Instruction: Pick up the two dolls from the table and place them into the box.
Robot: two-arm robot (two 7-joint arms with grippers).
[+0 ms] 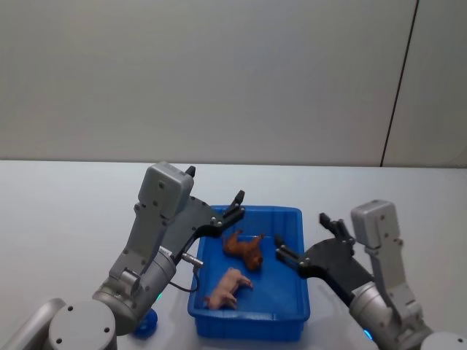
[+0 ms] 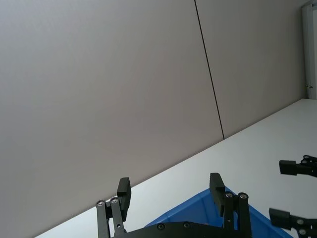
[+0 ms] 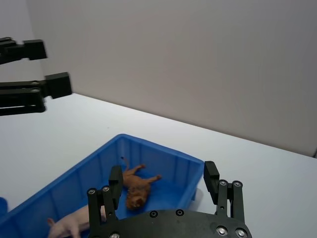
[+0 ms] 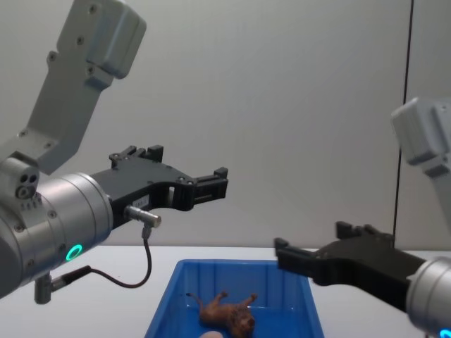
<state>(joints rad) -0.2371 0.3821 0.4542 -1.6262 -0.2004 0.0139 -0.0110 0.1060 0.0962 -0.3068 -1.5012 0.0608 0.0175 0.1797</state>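
The box (image 1: 252, 327) sits on the white table (image 1: 58, 204) towards the tabletop's near edge, and both dolls lie inside it. The brown doll (image 1: 244, 248) lies in the far half of the box floor, tipped over with its legs sticking out; the right wrist view shows it close to the far wall (image 3: 136, 188). The pale doll (image 1: 228, 288) lies on its side in the near half, towards the box's left wall, just beside the brown one with a strip of blue floor between them. The left gripper (image 1: 235, 208) hangs in the air over the box's far left corner, its fingers spread apart with nothing between them. The left wrist view shows the same (image 2: 170, 191): two black fingers wide apart with a blue corner of the box (image 2: 198, 218) below them. The right gripper (image 1: 300, 235) hovers over the box's right rim, its fingers likewise spread and holding nothing. In the right wrist view it (image 3: 163, 178) points over the box (image 3: 163, 153) with the brown doll between and beyond its fingertips, untouched, and the pale doll (image 3: 74, 223) closer to the box's near end. From the chest view only the left gripper is raised well clear of the box (image 4: 232, 266). The left gripper (image 4: 220, 182) stands higher than the right gripper (image 4: 283, 255), and the brown doll (image 4: 225, 313) lies on the floor below them.
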